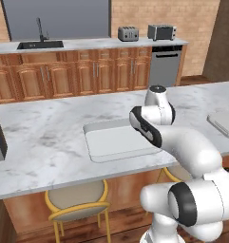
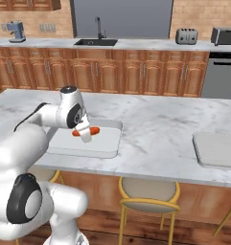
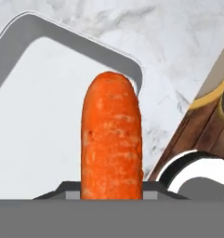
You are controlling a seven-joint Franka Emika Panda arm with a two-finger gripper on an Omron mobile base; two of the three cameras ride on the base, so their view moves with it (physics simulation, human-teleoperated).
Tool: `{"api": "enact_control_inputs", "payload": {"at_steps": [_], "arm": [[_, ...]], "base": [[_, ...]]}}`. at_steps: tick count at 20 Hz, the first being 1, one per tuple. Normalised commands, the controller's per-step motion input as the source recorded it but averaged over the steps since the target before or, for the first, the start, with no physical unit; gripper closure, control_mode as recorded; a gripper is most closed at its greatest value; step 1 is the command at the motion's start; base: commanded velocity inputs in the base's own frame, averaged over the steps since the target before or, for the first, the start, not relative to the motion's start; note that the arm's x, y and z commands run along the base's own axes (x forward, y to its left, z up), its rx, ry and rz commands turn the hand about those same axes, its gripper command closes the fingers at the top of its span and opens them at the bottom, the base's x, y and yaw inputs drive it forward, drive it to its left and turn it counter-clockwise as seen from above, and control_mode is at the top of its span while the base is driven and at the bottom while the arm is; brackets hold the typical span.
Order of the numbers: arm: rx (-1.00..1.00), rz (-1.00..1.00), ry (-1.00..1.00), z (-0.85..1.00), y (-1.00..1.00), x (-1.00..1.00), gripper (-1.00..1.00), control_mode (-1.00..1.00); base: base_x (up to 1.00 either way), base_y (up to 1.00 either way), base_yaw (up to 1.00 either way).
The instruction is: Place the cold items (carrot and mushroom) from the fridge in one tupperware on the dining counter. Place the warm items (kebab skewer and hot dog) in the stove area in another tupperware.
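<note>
The bright orange carrot (image 2: 86,130) hangs in my gripper (image 2: 85,133), which is shut on it, just over the near-left tupperware (image 2: 103,143) on the dining counter (image 2: 155,124). In the hand view the carrot (image 3: 112,139) stands upright in the middle, with that tupperware's pale floor (image 3: 34,121) and rounded corner behind it. From the left base view my arm's forearm covers the hand above the same tupperware (image 1: 109,142). A second tupperware (image 1: 224,123) (image 2: 217,149) lies further right on the counter. The mushroom, kebab skewer, hot dog and fridge are out of view.
Yellow-framed stools (image 1: 78,201) (image 2: 148,194) stand under the counter's near edge. Across the aisle runs a wood-cabinet counter with a sink (image 2: 95,42), two toasters (image 1: 128,33) (image 1: 162,32), a dishwasher (image 1: 165,64) and a coffee machine (image 2: 15,31).
</note>
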Motion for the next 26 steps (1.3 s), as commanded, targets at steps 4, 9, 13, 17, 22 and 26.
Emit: {"api": "enact_control_inputs", "payload": {"at_steps": [4, 9, 13, 17, 22, 26], "arm": [[0.00, 0.00, -0.01, -0.36, 0.00, 0.53, 1.00, -1.00], [0.00, 0.00, 0.00, -0.64, -0.04, 0.65, 1.00, -1.00], [0.02, 0.00, 0.00, -0.74, -0.06, 0.59, 1.00, -1.00], [0.02, 0.00, 0.01, -0.37, 0.00, 0.46, 1.00, -1.00], [0.00, 0.00, 0.11, 0.00, 0.00, 0.42, 1.00, -1.00], [0.00, 0.00, 0.17, -0.03, 0.00, 0.23, 1.00, -1.00]], "base": [[0.00, 0.00, 0.00], [0.00, 0.00, 0.00], [0.00, 0.00, 0.00], [0.00, 0.00, 0.00], [0.00, 0.00, 0.00], [0.00, 0.00, 0.00]]}}
